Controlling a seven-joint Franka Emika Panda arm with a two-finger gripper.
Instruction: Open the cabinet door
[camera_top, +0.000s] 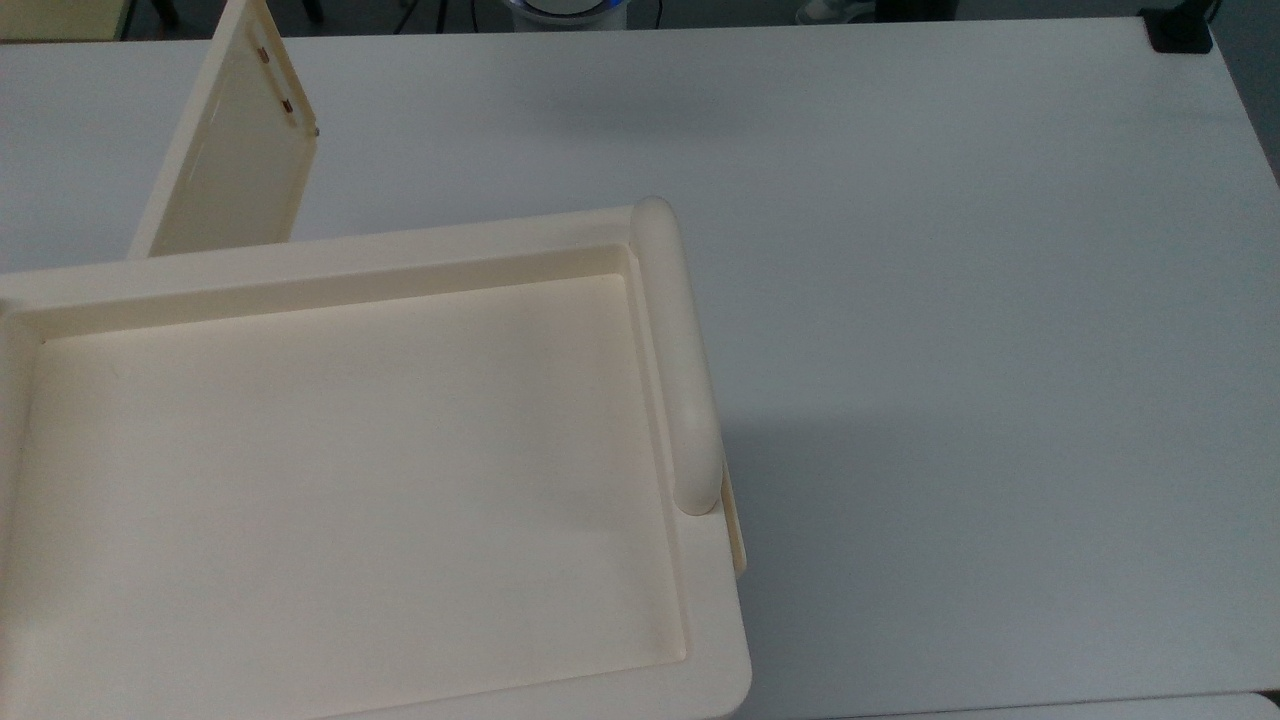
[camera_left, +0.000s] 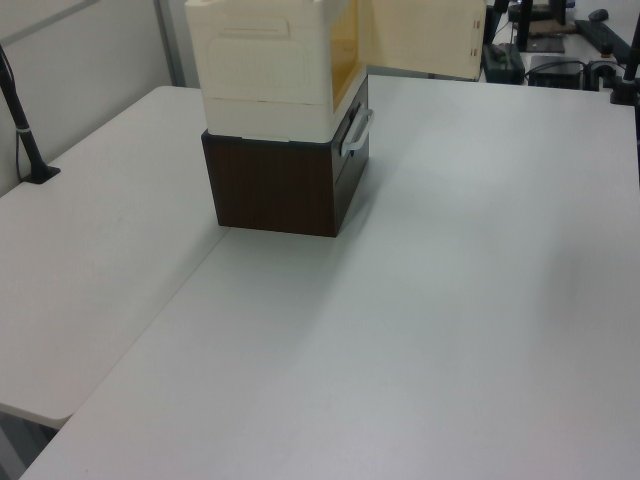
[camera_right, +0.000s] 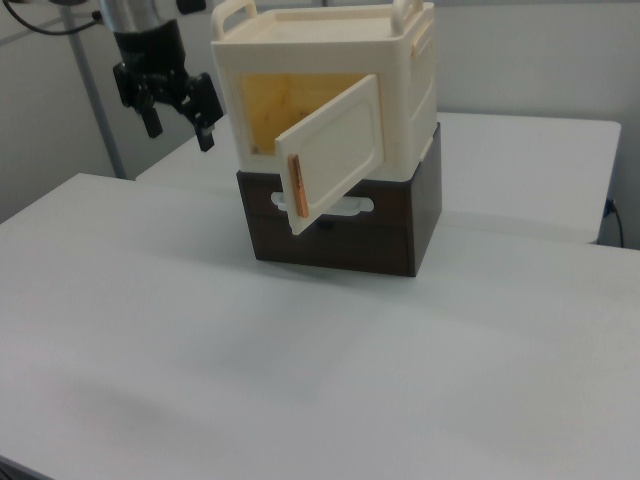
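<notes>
A white desk (camera_left: 420, 300) carried a dark brown drawer box (camera_left: 280, 185), which stood directly on it; the cream cabinet (camera_right: 400, 80) sat atop that box.

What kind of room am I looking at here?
Probably a robotics lab: a black claw hangs above plain white tables, where a cream cabinet with its door open sits on a dark box.
</notes>
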